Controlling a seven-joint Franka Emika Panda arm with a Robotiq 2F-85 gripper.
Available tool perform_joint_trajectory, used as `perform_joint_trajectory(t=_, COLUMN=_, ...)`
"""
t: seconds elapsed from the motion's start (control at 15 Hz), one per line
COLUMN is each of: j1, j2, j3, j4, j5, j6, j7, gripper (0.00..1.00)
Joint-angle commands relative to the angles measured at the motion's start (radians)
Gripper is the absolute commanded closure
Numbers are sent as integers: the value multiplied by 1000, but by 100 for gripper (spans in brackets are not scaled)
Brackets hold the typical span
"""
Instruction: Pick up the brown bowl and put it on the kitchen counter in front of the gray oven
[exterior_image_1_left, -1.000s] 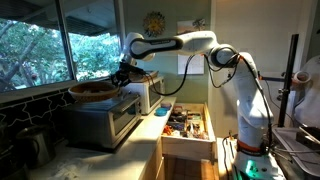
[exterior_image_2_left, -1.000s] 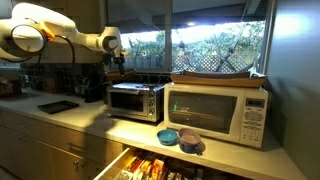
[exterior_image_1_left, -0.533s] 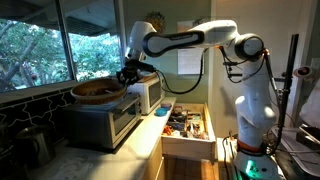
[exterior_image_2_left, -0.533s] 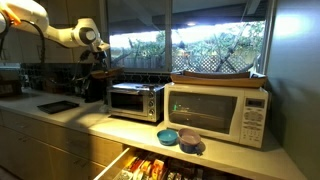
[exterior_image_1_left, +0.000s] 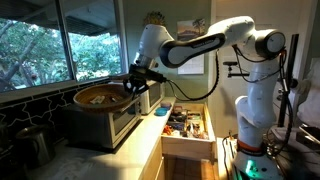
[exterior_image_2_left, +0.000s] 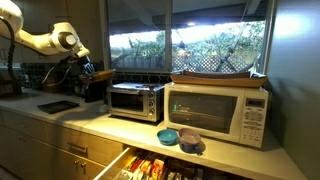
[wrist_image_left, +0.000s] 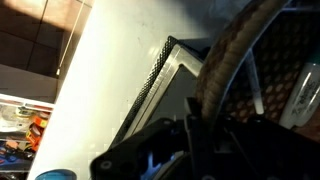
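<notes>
The brown bowl is wide and shallow with an orange-tan inside. It hangs in the air just off the top side edge of the gray oven. My gripper is shut on the bowl's rim. In an exterior view the gripper holds the bowl to the left of the gray oven, above the kitchen counter. In the wrist view the bowl's woven rim sits between my jaws, with the oven's edge and the pale counter below.
A white microwave stands beside the oven, with a small blue dish in front of it. A drawer full of items stands open below the counter. A black tray sits on the counter. A window runs behind.
The arm has swung outward, carrying the bowl off the oven's top and away from the window, to a spot beyond the oven's side edge.
</notes>
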Motion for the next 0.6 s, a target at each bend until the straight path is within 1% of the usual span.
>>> perform_joint_trajectory(t=0.0, j1=-19, j2=6, j3=10, j4=10, j5=3, j6=-4, j7=-7, gripper=94)
perform_joint_trajectory(t=0.07, j1=-22, j2=11, j3=7, j4=14, j5=3, j6=-4, j7=-10, gripper=94)
perform_joint_trajectory(t=0.13, j1=-24, j2=14, j3=6, j4=15, j5=3, j6=-4, j7=-11, gripper=99)
perform_joint_trajectory(t=0.2, j1=-7, j2=13, j3=4, j4=15, j5=31, j6=-36, j7=-96, gripper=99)
perform_joint_trajectory(t=0.27, j1=4, j2=-10, j3=13, j4=-10, j5=20, j6=-57, j7=-153, gripper=99)
perform_joint_trajectory(t=0.53, j1=52, j2=-114, j3=54, j4=-156, j5=59, j6=-36, j7=-314, gripper=99)
